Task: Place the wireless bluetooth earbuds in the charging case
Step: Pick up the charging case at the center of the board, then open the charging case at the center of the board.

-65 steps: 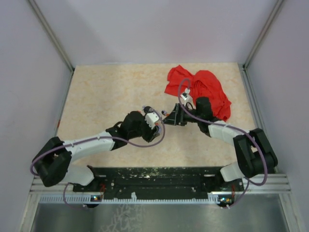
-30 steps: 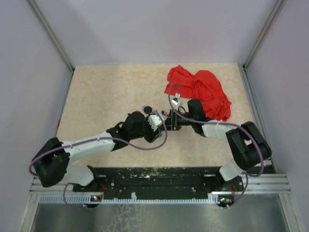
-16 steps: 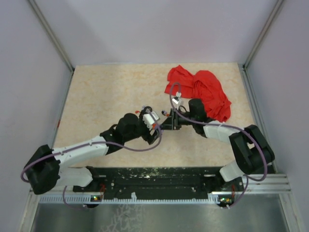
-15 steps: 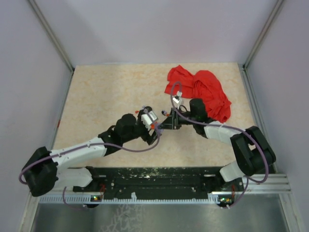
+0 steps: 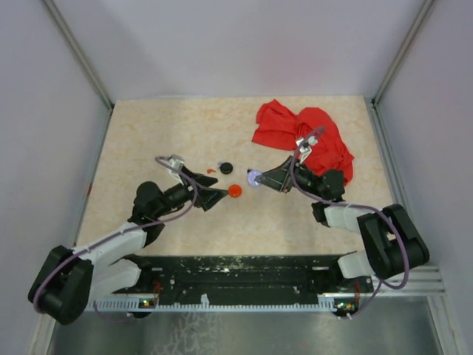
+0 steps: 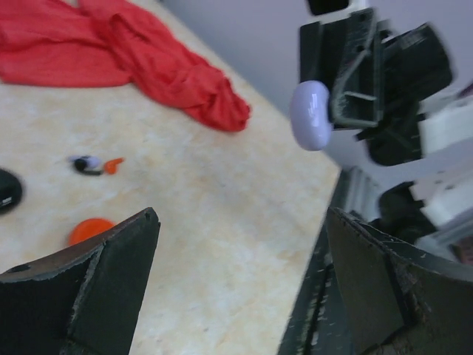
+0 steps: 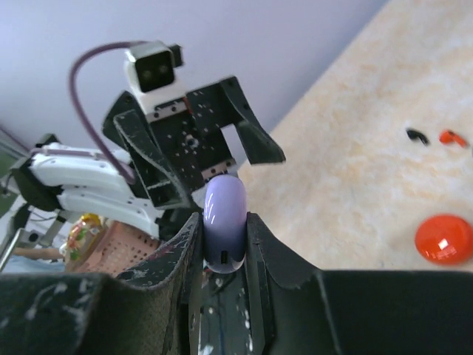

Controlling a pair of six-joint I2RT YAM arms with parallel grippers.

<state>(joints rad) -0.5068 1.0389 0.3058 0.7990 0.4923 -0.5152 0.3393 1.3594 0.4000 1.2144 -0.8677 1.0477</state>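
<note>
Left claw [image 5: 211,194] gapes wide, arm raised; right claw [image 5: 260,178] pinches lavender disc [image 7: 224,214], seemingly held aloft.

In the left wrist view the charging case [image 6: 6,191] is cut by the left edge and one earbud [image 6: 92,164] is a blur. In the right wrist view the red disc [image 7: 443,238] runs off the right edge, and the lower rim of the lavender disc [image 7: 224,211] shows between the right fingers.
</note>
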